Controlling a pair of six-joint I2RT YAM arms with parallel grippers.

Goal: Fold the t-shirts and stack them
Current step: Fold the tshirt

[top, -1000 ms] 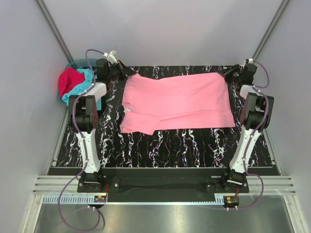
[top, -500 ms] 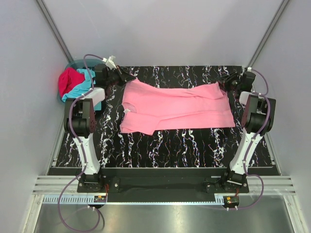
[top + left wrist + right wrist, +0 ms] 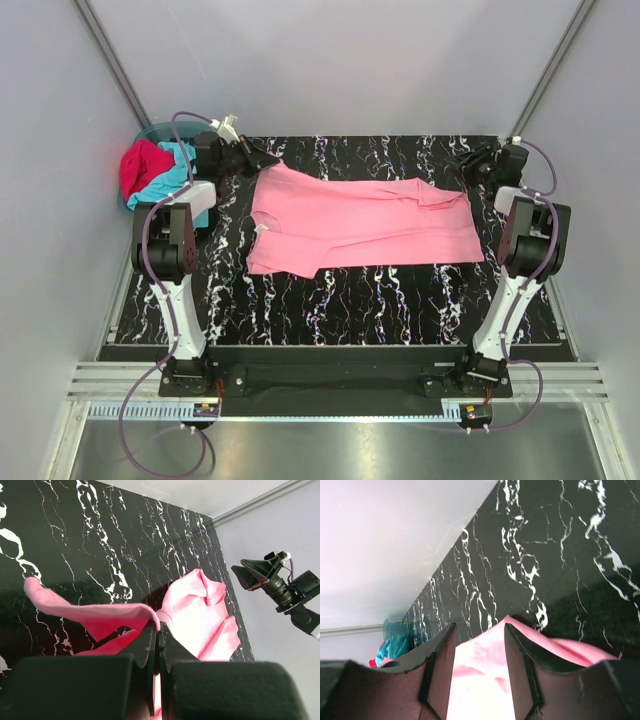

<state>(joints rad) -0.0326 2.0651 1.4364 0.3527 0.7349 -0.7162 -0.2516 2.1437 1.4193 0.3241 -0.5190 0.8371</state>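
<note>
At wrist level, left tool (image 3: 158, 631) clamps pink t-shirt (image 3: 200, 611); right tool (image 3: 479, 631) stands apart.

Probably a robotics lab: bare grey enclosure walls (image 3: 350, 60), marbled black tabletop (image 3: 350, 300), aluminium rails (image 3: 330, 385)

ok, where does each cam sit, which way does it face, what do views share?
Top external: above and behind the bases, looking down on the table; left arm, right arm and pink t-shirt show.
Left wrist: on the left arm, facing across to the right side; left tool shut on the shirt's edge, right tool beyond.
Right wrist: on the right arm, facing left toward the basket; its own tool open.
Shared: all three see the pink t-shirt.
</note>
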